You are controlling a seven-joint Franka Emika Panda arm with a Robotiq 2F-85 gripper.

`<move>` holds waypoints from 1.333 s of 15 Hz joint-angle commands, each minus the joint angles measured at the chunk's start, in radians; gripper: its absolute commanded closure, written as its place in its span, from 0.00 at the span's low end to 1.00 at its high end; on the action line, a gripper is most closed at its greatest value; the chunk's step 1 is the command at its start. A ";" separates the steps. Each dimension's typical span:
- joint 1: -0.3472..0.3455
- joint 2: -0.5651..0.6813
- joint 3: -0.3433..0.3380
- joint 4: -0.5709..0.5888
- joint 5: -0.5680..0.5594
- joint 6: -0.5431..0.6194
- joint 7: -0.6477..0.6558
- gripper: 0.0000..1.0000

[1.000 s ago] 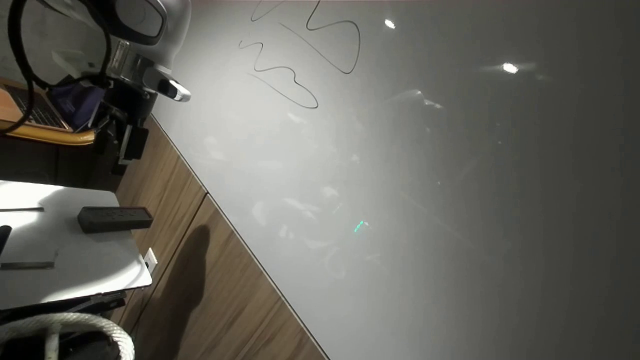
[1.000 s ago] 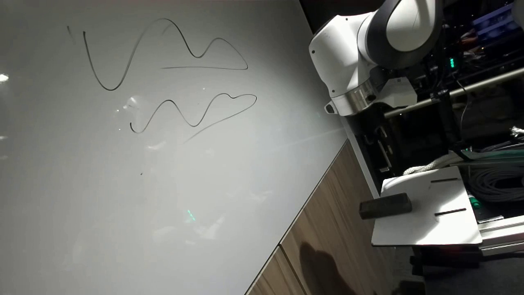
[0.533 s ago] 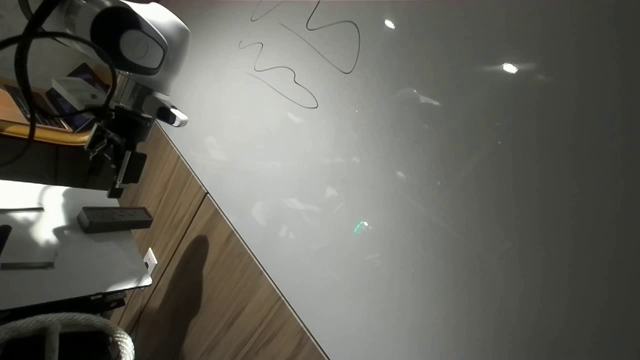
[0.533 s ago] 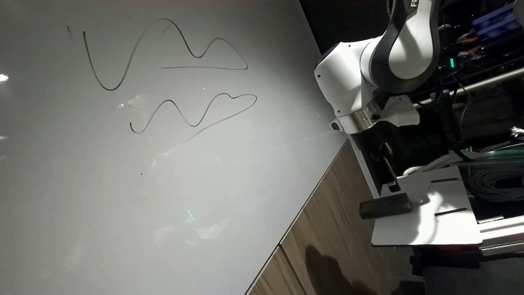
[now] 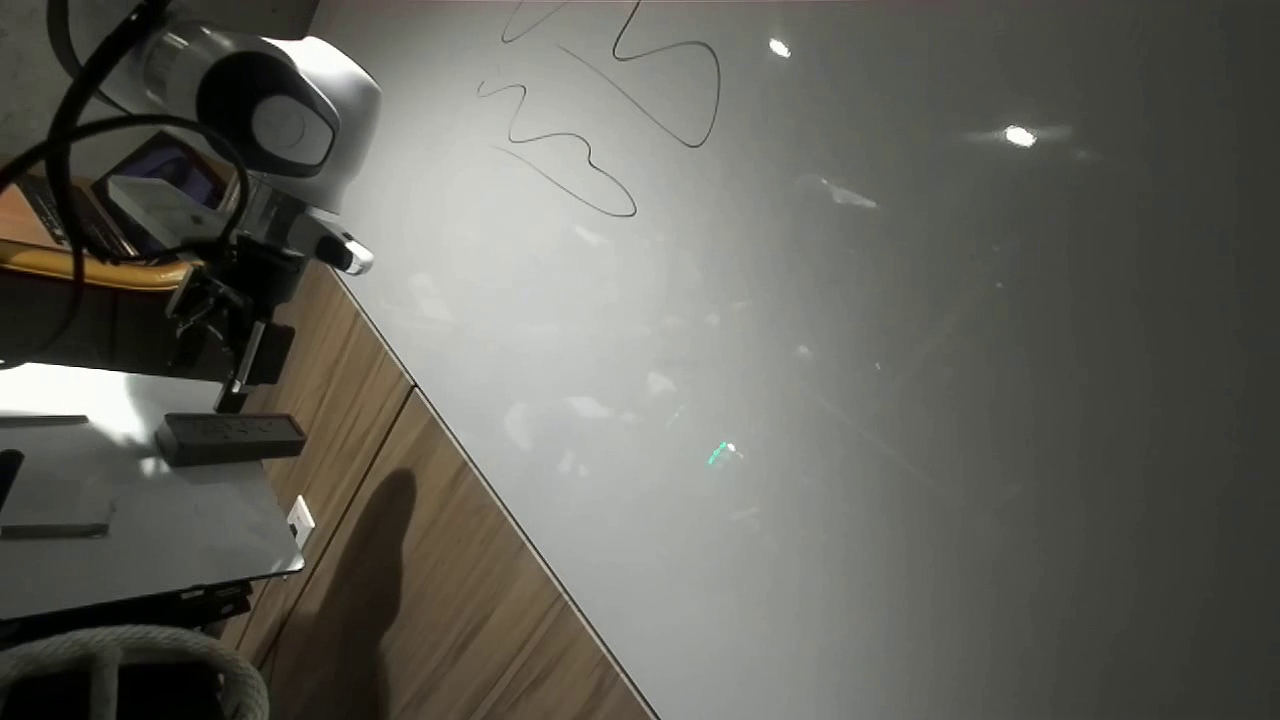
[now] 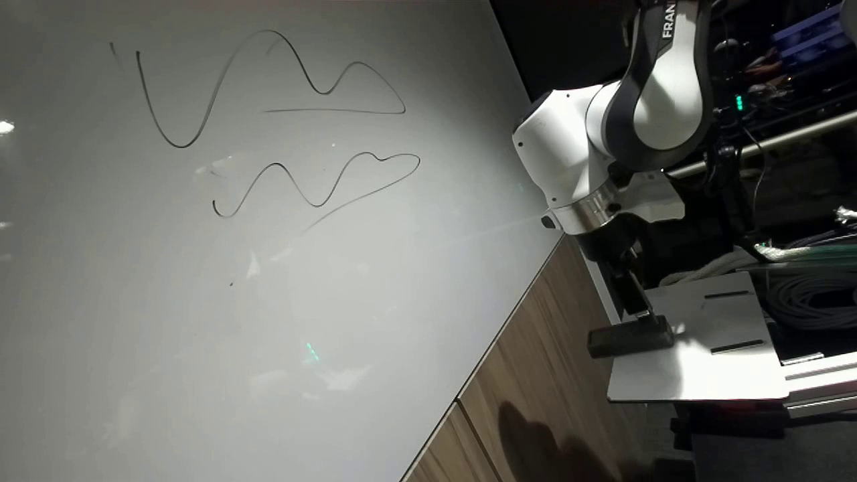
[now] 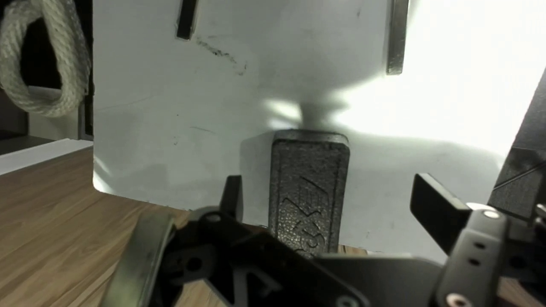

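Note:
A dark grey block, like a whiteboard eraser (image 7: 309,170), lies on a white plate (image 7: 179,128), one end jutting past the plate's edge. Grooves mark its upper face. My gripper (image 7: 330,196) is open above it, and in the wrist view the block shows between the two spread fingers, apart from both. Its near end is hidden behind the gripper's linkage. In an exterior view the fingertips overlap the inner end of the eraser (image 6: 622,339); contact cannot be told. The eraser (image 5: 230,440) also sits just below the gripper in an exterior view.
A large whiteboard (image 5: 800,560) with thin black wavy lines fills much of both exterior views. Wood panels (image 6: 535,335) run below it. Two dark bars or slots mark the plate. A rope loop (image 7: 72,68) hangs beside it; coiled cables (image 6: 803,314) lie behind.
The arm has come down toward the plate in both exterior views, bringing the gripper from well above the eraser to right over it. The eraser has stayed in place.

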 commanded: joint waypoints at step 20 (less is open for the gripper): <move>0.039 0.157 -0.069 0.096 -0.019 0.021 -0.010 0.00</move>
